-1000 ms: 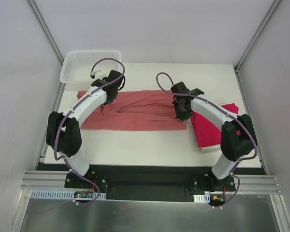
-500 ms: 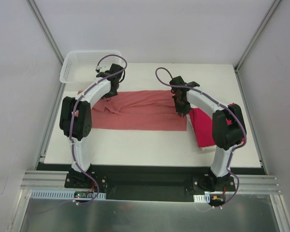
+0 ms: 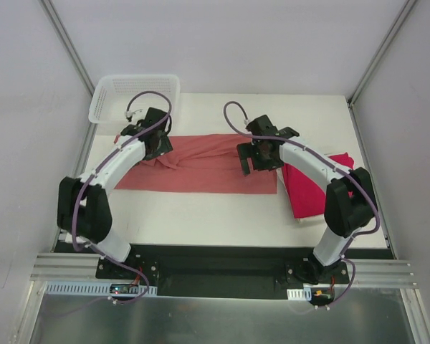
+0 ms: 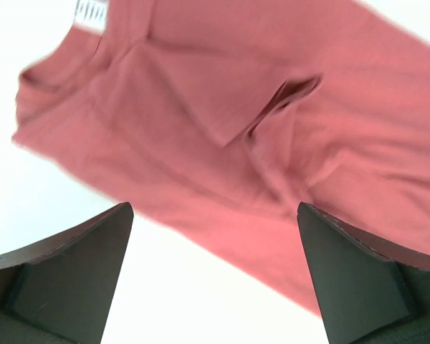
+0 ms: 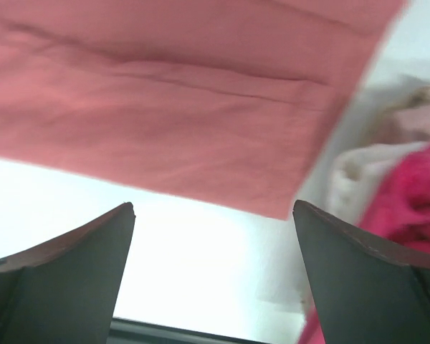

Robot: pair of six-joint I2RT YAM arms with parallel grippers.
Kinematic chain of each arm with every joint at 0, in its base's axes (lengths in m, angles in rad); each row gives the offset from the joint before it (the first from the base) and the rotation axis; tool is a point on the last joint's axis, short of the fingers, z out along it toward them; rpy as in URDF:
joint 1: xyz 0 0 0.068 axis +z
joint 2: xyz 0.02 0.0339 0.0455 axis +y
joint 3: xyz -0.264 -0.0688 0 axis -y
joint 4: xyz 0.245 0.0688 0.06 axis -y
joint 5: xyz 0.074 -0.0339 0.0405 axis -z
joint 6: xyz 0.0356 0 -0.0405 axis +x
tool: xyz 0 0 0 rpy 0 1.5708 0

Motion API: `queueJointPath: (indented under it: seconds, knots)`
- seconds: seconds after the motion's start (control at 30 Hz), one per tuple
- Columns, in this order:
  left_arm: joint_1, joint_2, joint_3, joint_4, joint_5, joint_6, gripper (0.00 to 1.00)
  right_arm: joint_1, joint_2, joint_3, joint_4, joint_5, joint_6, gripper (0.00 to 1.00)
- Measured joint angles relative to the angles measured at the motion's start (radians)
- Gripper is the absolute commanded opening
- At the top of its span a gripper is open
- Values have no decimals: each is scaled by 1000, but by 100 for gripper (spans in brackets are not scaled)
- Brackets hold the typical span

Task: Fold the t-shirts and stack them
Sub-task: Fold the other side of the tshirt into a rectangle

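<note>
A dusty salmon-pink t-shirt lies as a long flat strip across the middle of the white table. Its left end is creased and shows a sleeve fold. My left gripper hovers open over that left end, with nothing between its fingers. Above the strip's right end my right gripper also stands open and empty. The crimson-magenta t-shirt lies folded at the right, partly under the right arm, and shows at the right wrist view's edge.
A white mesh basket stands at the table's back left corner, just behind the left gripper. White enclosure walls rise on both sides and at the back. The arm bases are bolted along the near edge.
Both grippers went from shut to open and let go of the salmon-pink t-shirt, which now lies flat. Both arms held their height and shifted slightly above its ends.
</note>
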Motion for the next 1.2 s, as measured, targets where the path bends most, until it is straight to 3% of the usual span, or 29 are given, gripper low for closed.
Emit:
queueJointPath:
  seconds: [0.13, 0.23, 0.4, 0.57, 0.87, 1.2]
  knots:
    - [14, -187, -194, 46, 57, -50, 99, 55, -24, -43, 57, -96, 1, 97]
    - [83, -264, -339, 146, 195, -61, 99, 85, 1, -61, 95, -150, 11, 97]
    - [262, -194, -443, 321, 432, -80, 99, 86, 89, -60, 164, -157, 25, 97]
    - [306, -64, -448, 446, 568, -100, 99, 82, 175, -58, 205, -141, 27, 97]
    - [351, -159, -588, 574, 629, -151, 99, 86, 148, -121, 286, -122, 57, 97]
    - [351, -575, -871, 422, 571, -231, 99, 185, -93, -428, 377, -122, 120, 97]
